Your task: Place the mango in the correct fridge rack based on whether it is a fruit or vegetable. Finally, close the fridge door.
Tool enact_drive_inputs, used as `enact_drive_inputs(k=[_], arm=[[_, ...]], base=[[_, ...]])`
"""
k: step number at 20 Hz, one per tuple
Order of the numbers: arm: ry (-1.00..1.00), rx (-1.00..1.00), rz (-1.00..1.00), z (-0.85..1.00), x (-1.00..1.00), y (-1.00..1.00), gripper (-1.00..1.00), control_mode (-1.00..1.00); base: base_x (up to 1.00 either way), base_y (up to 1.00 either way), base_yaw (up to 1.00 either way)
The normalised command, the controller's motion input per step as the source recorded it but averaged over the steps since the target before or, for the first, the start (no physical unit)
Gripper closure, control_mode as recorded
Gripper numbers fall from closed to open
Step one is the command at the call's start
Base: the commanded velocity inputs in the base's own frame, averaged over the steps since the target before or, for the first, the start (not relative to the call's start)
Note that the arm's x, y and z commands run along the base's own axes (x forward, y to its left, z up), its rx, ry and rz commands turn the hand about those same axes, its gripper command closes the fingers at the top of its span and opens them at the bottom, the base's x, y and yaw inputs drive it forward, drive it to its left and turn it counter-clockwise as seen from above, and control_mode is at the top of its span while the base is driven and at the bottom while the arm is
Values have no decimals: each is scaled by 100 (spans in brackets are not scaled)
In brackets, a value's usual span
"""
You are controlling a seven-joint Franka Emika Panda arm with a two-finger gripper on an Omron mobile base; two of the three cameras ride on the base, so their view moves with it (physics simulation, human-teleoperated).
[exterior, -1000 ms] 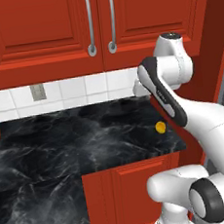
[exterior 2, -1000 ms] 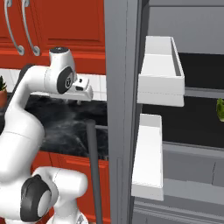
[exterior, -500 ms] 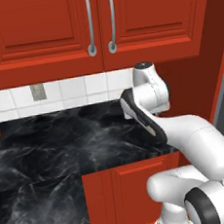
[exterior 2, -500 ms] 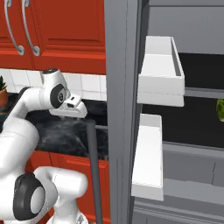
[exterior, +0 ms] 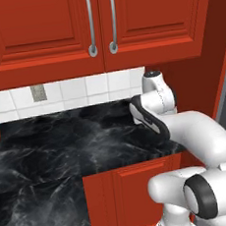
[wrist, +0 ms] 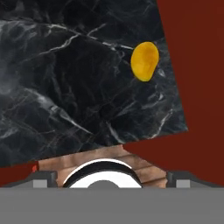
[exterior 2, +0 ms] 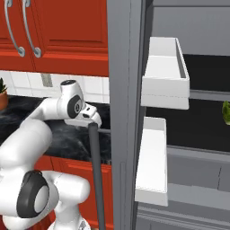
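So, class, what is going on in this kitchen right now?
A white robot arm is bent over the black marble counter, where the mango lies untouched near the counter's edge. Nothing is held yet, and its fingers are open. The fridge door stands open, its white bins facing the shelves, where something green sits.

The white arm (exterior: 196, 131) rises from its base, elbow bent, forearm reaching low and forward. The wrist (exterior 2: 72, 101) tips downward, and the gripper (exterior 2: 92, 117) points down with its fingers spread wide, holding nothing.
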Motion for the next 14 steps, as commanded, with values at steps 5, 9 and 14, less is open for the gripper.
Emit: enact_drive_inputs(k=[5,9,14], arm=[[0,0,-5,-44,25,-31,-100,-100],[0,0,-4,-26,26,-22,-100,-100],[0,0,-4,-21,28,-28,-100,-100]], base=[[0,0,0],[0,0,0],[0,0,0]])
